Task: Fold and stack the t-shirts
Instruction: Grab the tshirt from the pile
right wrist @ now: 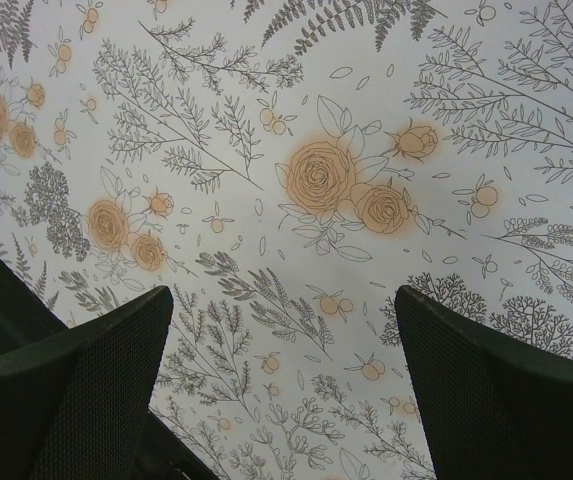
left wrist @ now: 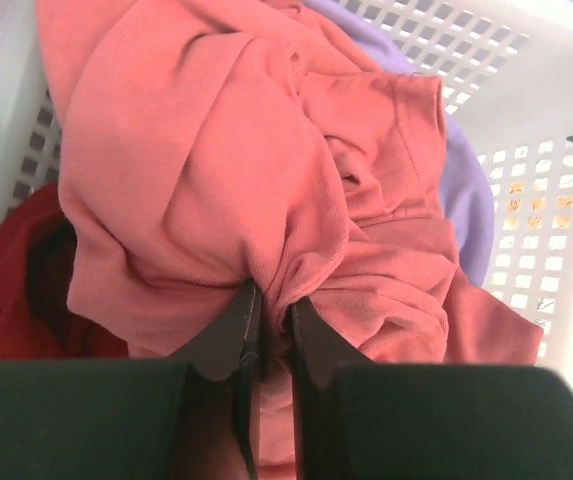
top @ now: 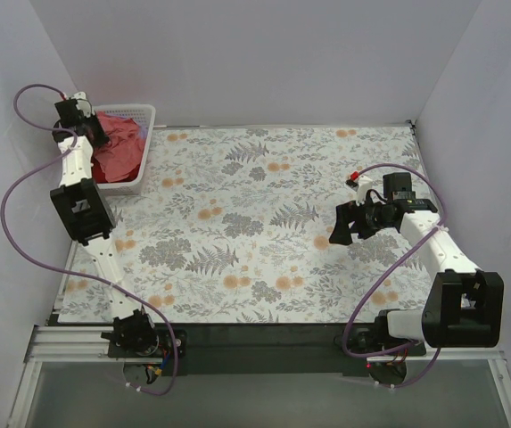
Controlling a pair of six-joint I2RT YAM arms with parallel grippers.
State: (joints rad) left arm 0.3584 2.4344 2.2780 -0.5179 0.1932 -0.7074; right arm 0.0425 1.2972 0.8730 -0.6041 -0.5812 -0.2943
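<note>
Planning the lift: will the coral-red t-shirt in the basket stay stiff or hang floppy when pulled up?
Probably floppy: the coral-red t-shirt lies crumpled in soft folds. Likely it drapes from the left claw, which pinches one fold.

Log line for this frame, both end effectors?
left end effector: shut on coral tee in basket | right end effector: open above floral cloth | stage: nothing folded yet

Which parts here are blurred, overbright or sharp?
Left wrist view: the coral-red soft t-shirt is sharp, the black body of the left gripper blurs, the white lattice basket glares. Right wrist view: the grey-and-orange floral cloth is crisp. Top view: even light, soft shadows.
</note>
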